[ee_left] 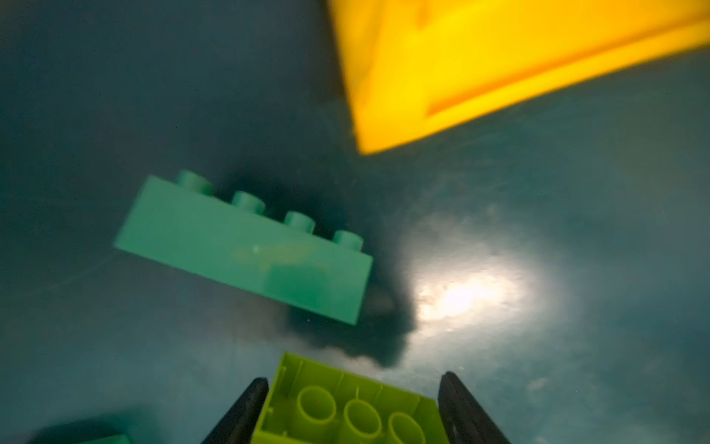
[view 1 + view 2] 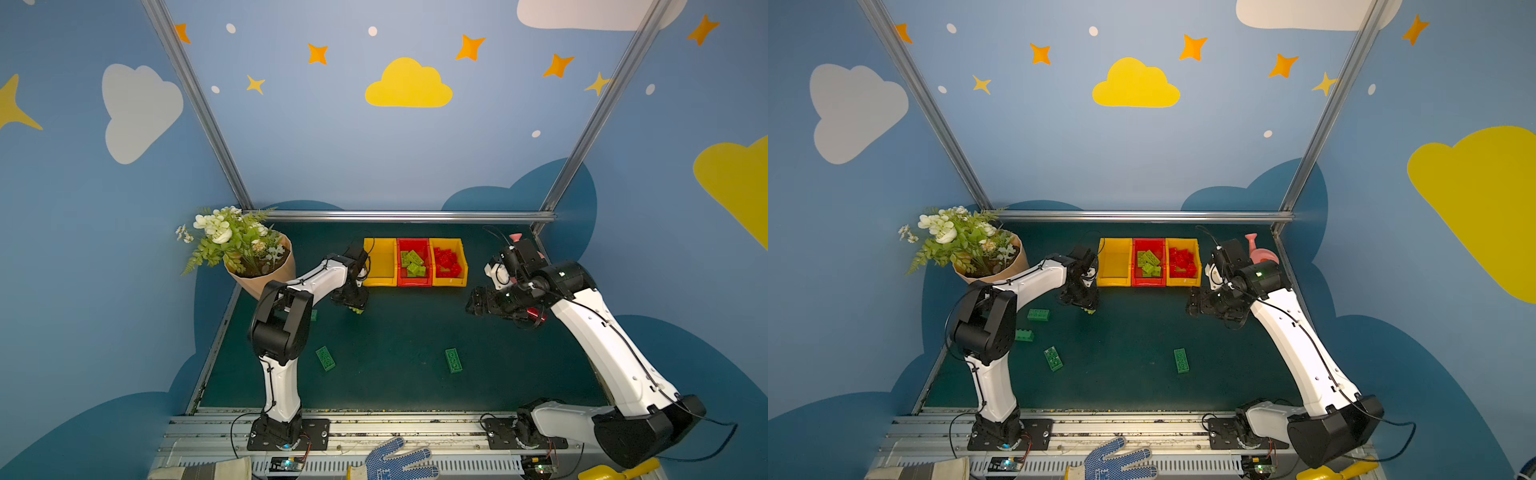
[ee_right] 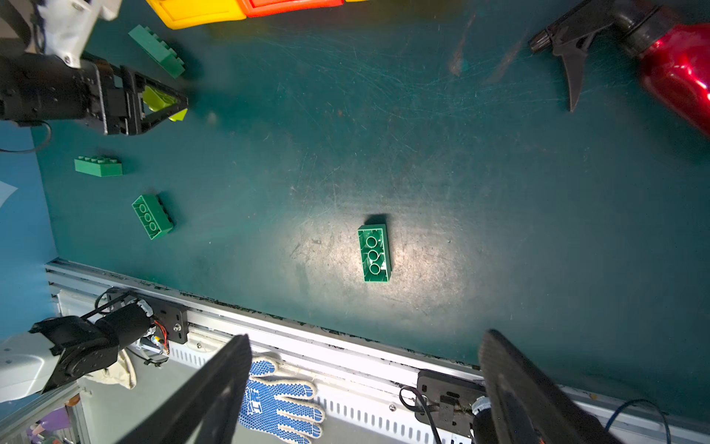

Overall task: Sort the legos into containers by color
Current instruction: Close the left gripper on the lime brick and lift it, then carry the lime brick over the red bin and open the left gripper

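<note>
Gripping, left end effector (image 1: 353, 378): jaws were closed against both sides of a lime green lego (image 1: 345, 407), its hollow underside toward the wrist camera. It sat low over the table (image 2: 395, 332), just in front of the empty yellow bin (image 2: 380, 281).
Right end effector (image 3: 367, 336): jaws stood wide apart with nothing between them; it was held above the table on its own side.
Red bin (image 2: 414, 283): middle of the row; the sorted lime pile (image 2: 413, 264) lay inside.
Other yellow bin (image 2: 449, 283): red legos (image 2: 446, 262) lay inside.
Dark green legos (image 2: 1053, 358): four lay loose on the table in a top view, three near the left arm and one well apart toward the middle.
Step in hand (judged): pick of a lime piece. No other lime one showed on the table.
Next move (judged): lift high enough to clear the bin rims, carry across to the red bin, and open over the lime pile. The dark greens would likely go in the empty yellow bin.
</note>
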Available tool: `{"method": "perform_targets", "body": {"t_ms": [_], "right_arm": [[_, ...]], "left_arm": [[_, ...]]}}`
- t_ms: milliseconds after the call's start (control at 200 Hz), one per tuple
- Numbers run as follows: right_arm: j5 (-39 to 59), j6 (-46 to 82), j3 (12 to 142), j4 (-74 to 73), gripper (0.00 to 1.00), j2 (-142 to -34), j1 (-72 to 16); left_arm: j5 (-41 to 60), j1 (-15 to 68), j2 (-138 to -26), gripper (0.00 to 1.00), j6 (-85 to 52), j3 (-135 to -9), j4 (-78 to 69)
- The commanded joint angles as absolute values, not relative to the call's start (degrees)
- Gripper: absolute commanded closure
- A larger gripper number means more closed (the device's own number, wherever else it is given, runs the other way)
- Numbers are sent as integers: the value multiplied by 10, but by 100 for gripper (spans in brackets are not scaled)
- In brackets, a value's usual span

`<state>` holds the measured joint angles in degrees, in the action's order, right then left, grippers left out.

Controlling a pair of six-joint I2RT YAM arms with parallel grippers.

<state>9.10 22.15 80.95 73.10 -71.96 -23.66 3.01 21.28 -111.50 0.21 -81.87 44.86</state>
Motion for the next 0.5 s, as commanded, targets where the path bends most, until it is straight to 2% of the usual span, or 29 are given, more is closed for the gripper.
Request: {"method": "perform_targets", "body": {"t_ms": [0,230,496], "right_arm": [[97,230,800,735,9,-696,-233],[92,250,758,735,9,-644,-229],[74,285,714,747,9,-573,-225]], "left_arm": [[18,231,-1102,46,-9,-879,492],[22,271,-1175,46,-22,-1066,546],[72,291,-1339,46,-72,-1331,567]]}}
